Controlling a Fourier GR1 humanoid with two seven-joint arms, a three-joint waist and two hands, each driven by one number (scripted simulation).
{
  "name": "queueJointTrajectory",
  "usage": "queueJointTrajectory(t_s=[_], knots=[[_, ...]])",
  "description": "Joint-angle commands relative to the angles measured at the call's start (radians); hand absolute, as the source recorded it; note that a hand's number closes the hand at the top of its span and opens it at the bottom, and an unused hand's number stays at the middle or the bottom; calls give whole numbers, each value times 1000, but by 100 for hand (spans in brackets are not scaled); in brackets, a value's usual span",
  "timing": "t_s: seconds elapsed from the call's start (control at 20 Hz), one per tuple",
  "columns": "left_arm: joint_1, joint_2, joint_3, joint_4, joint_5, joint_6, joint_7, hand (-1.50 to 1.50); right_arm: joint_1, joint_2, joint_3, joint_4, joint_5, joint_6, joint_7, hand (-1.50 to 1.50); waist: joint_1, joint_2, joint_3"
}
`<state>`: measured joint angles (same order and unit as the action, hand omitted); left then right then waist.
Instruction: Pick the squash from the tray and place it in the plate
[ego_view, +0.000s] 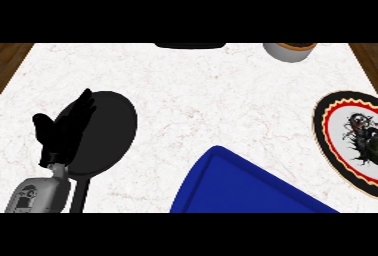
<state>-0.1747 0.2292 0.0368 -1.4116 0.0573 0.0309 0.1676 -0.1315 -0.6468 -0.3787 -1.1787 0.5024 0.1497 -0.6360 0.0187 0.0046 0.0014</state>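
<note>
Left hand (65, 131), fingers straight and together, pointing up, near the counter's (221, 90) left edge | blue tray (229, 187) at the near edge, centre (squash not visible) | cup (289, 50) at the far edge | patterned plate (353, 137) at the right edge, well apart from the tray | right hand unseen.

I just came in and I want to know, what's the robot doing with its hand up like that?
Not much at this moment. The robot's left hand rests open at the left, fingers up, holding nothing. It shows in front of a black frying pan on the white marble counter. A blue tray sits at the bottom middle, and a patterned plate with a red and black rim lies at the right edge. No squash shows on the tray or plate, and the right hand is out of view.
</note>
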Motion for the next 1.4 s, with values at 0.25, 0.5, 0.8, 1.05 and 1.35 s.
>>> queueJointTrajectory(t_s=[0.25, 0.5, 0.8, 1.05, 1.35], knots=[[22, -30, -19, -30, -25, 15, -2, 0, -184, -103, 78, 453, 67, 128, -221, -150, 4, 0, 1], [15, 0, 18, -31, -6, -1, 31, 0, -231, -101, 15, 515, -7, 118, -397, -150, -6, -3, 0], [-39, -4, 22, 22, -7, 1, 30, 0, -292, -72, -32, 470, -230, 367, -450, -150, -24, -5, 1], [0, -2, 19, -12, -18, 7, 23, 0, -261, -126, -44, 483, -371, 558, -200, -150, -28, -12, -2], [17, 5, 34, -7, 5, -23, -10, 0, -259, -194, -13, 536, -478, 753, -86, -150, -14, -4, -1]])
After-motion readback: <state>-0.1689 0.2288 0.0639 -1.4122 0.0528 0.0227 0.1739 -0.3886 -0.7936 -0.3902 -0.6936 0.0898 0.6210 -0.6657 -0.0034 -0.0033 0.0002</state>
